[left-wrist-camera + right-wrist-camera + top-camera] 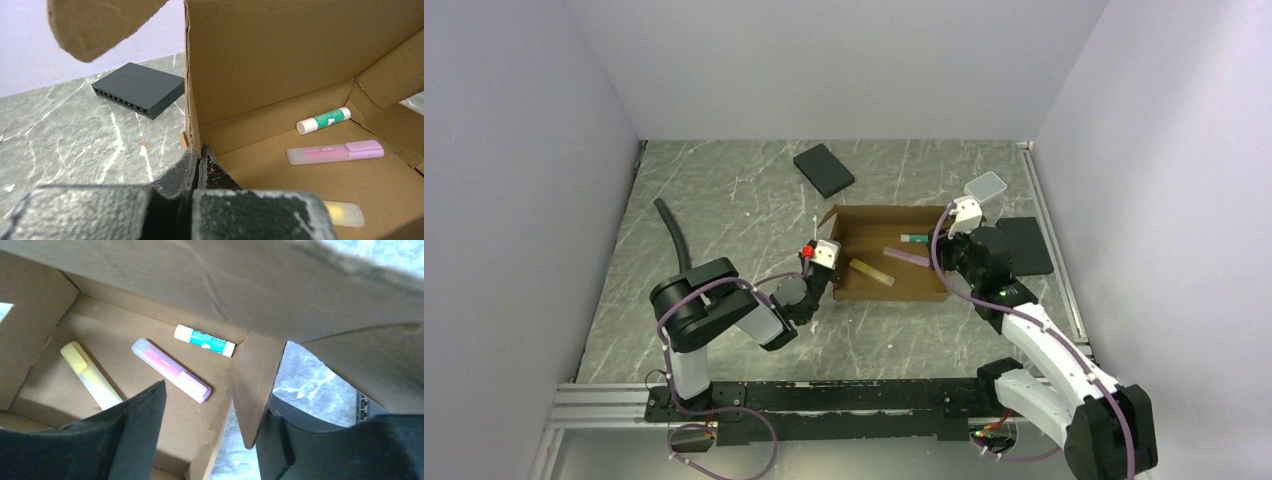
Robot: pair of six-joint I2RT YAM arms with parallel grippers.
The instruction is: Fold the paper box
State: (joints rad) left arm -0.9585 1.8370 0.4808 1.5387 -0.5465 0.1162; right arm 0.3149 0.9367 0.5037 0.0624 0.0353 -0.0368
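The brown paper box (pixel 889 280) lies open in the middle of the table, with a yellow marker (pixel 870 272), a pink marker (pixel 907 257) and a green-and-white glue stick (pixel 914 239) inside. My left gripper (pixel 816 272) is shut on the box's left wall, pinching its edge (pixel 192 115) between the fingers (pixel 175 172). My right gripper (pixel 951 250) is open at the box's right end. In the right wrist view it straddles the right wall, with a loose tab (pixel 255 390) hanging between the fingers (pixel 140 420).
A flat black slab (pixel 824 169) lies behind the box; it also shows in the left wrist view (pixel 137 89). Another black slab (pixel 1027 245) and a small whitish container (pixel 986 186) sit at the right. A black hose (pixel 674 235) lies at the left.
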